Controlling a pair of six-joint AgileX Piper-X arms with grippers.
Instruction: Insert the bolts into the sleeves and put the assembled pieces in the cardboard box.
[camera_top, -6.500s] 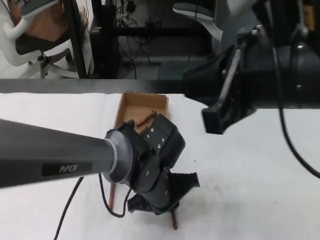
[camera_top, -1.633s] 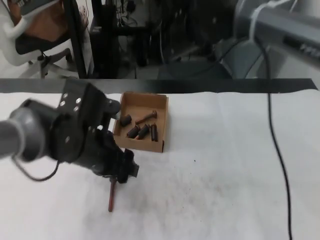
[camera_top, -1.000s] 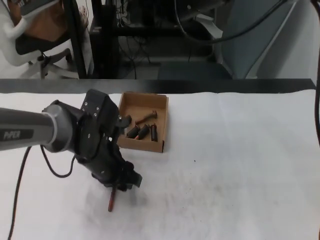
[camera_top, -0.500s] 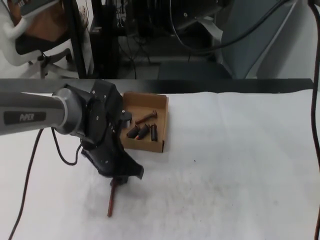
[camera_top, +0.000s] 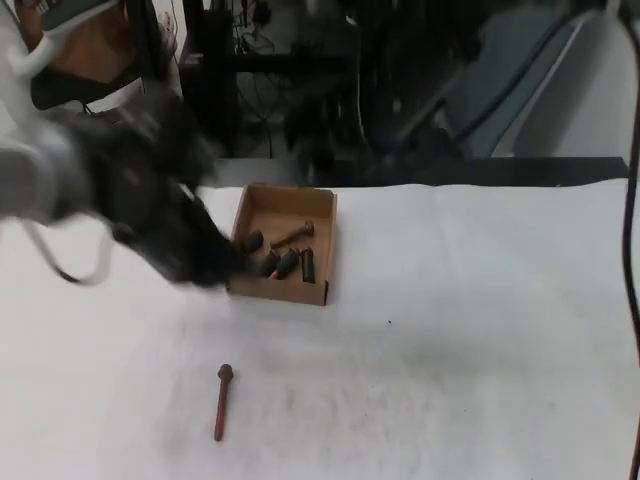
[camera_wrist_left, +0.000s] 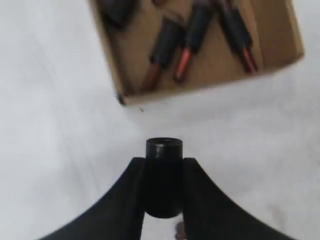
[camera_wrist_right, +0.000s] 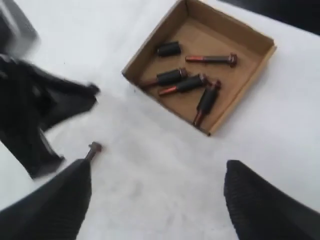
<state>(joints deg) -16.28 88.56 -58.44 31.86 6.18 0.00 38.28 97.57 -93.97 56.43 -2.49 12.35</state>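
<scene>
While the right tool (camera_wrist_right: 157, 210) gapes, the left tool (camera_wrist_left: 164, 167) clamps a sleeve (camera_wrist_left: 164, 182).

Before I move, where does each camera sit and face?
High view: behind the arms, facing forward and down; left arm beside the cardboard box.
Left wrist view: on that wrist, facing down at the box; left claw shut on a sleeve.
Right wrist view: on that wrist, facing down at the bench; right claw open.
Shared: all see the box; high and right wrist, the loose bolt.
</scene>
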